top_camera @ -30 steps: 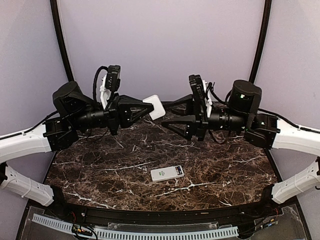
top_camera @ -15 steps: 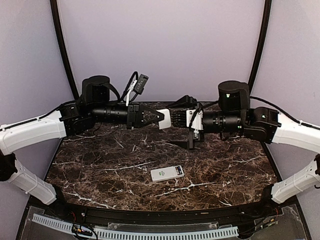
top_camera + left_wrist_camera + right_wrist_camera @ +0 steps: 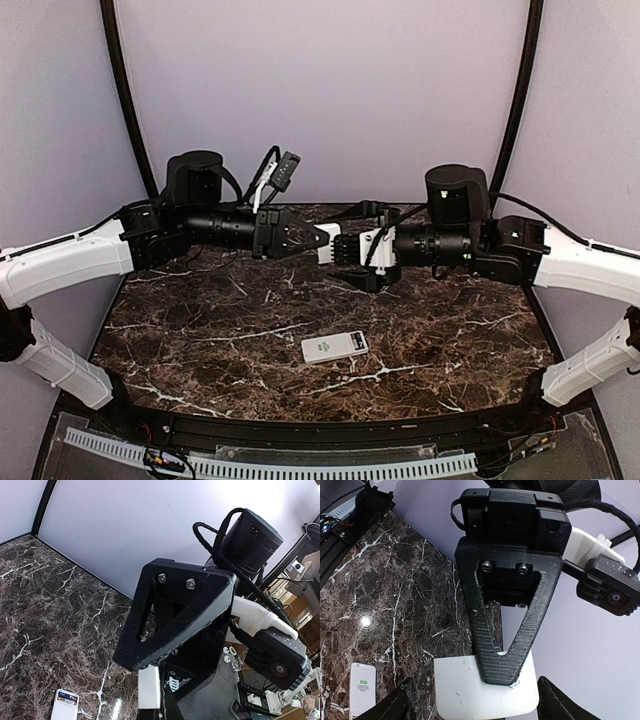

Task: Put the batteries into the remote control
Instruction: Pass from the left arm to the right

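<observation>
The remote control (image 3: 335, 346), white with a green mark, lies flat near the table's front middle; it also shows as the remote control (image 3: 65, 704) and the remote control (image 3: 361, 687). High above the table, my left gripper (image 3: 322, 241) is shut on a flat white piece (image 3: 330, 247). In the left wrist view the left gripper (image 3: 146, 679) pinches the white piece (image 3: 149, 690) edge-on. My right gripper (image 3: 346, 251) faces it, open, one finger on each side of the white piece (image 3: 470, 695). The right gripper (image 3: 480, 707) does not clamp it. No batteries are in view.
The dark marble table (image 3: 200, 330) ends in a black rail at the front. Purple walls and two black posts (image 3: 125, 90) close the back. Both arms meet above the table's rear middle.
Both arms came down and levelled out to face each other. The right gripper opened wide and came down until its fingers flank the white piece in the left gripper. The remote has not moved.
</observation>
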Robot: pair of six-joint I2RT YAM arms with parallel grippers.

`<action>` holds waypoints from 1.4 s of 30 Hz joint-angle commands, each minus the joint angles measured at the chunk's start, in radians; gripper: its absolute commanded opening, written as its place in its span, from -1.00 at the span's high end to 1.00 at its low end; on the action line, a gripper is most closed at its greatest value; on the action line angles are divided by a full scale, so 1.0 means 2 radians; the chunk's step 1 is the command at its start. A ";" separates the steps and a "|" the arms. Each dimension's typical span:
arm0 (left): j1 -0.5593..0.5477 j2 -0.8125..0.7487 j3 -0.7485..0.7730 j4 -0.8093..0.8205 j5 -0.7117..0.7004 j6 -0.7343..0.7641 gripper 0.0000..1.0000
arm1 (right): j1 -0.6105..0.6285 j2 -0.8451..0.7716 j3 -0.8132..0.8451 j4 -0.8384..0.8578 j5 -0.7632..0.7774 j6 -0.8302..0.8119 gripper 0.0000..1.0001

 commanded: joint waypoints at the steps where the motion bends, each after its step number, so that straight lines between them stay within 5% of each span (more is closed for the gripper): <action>1: 0.002 -0.004 0.015 -0.009 0.011 0.002 1.00 | 0.001 0.004 0.012 0.008 -0.001 -0.005 -0.52; 20: 0.003 0.004 0.018 -0.015 0.014 0.014 1.00 | 0.001 0.012 0.022 0.017 -0.010 0.005 -0.39; 26: 0.003 0.005 0.017 -0.019 0.014 0.016 1.00 | 0.000 0.008 0.023 0.023 -0.011 0.010 -0.55; 42: 0.006 0.002 0.015 -0.012 0.021 0.014 1.00 | 0.000 0.006 0.025 0.010 -0.027 0.008 -0.01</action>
